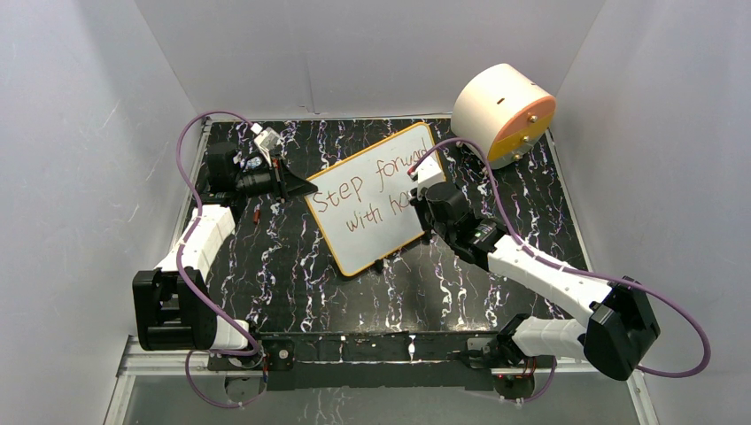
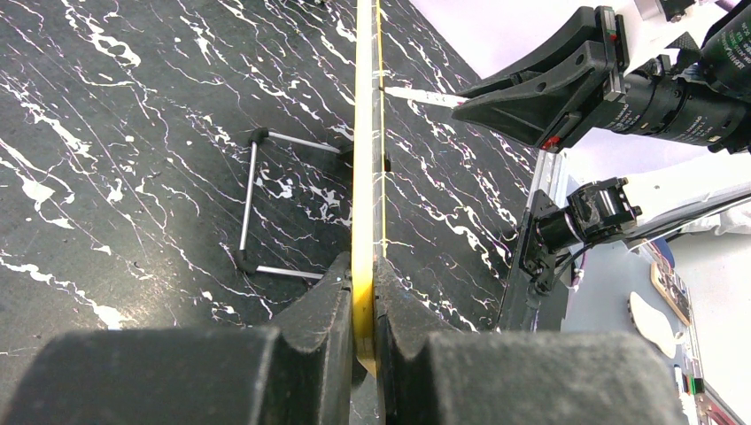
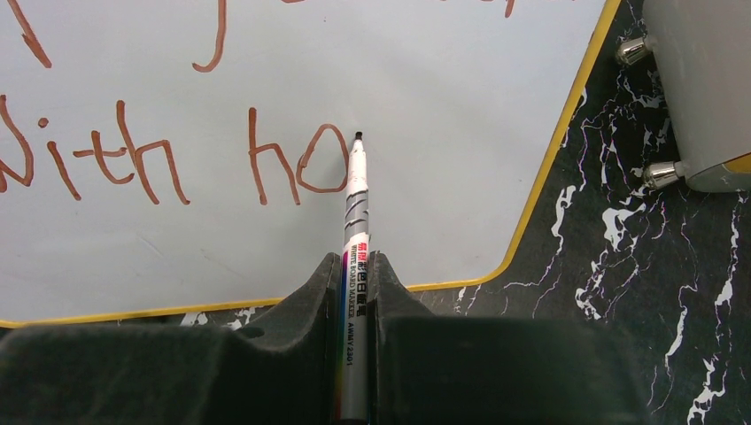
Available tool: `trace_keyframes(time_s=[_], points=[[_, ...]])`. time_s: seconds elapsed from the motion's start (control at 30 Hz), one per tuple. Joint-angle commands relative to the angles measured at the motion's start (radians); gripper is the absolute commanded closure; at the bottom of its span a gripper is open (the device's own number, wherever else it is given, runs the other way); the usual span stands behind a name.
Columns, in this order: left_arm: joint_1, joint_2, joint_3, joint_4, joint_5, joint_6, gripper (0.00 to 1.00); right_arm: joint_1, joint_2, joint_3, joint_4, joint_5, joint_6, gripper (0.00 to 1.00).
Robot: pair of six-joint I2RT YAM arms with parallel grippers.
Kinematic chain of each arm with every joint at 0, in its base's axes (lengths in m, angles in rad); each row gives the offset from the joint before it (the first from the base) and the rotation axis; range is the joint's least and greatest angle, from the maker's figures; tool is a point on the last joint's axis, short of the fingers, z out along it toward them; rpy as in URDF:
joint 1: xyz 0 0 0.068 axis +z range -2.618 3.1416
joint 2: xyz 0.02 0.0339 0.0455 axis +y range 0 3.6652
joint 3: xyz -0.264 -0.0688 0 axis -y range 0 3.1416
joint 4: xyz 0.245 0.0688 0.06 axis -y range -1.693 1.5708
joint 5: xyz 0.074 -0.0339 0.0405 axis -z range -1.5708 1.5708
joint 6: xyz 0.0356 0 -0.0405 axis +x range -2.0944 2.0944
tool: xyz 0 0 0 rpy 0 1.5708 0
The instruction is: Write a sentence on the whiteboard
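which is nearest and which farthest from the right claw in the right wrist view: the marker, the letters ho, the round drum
1. marker: clamped in the right claw, pointing straight ahead.
2. letters "ho": on the whiteboard, just left of the marker's tip.
3. drum: off the board, at the far right.

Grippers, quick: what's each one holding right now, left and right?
Left gripper: closed on the whiteboard, at its yellow edge.
Right gripper: closed on the marker.
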Motion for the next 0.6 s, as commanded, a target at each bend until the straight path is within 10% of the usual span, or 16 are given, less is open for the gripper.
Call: trace_keyframes(time_s=[0.0, 0.57], points=[[-0.026, 0.017, 0.000, -0.056, 0.020, 0.051, 1.00, -0.007, -0.004, 0.032, -0.023, -0.002, 0.014, 1.00], [-0.026, 0.017, 0.000, -0.056, 0.018, 0.050, 1.00, -0.008, -0.041, -0.025, -0.161, -0.051, 0.088, 1.00]])
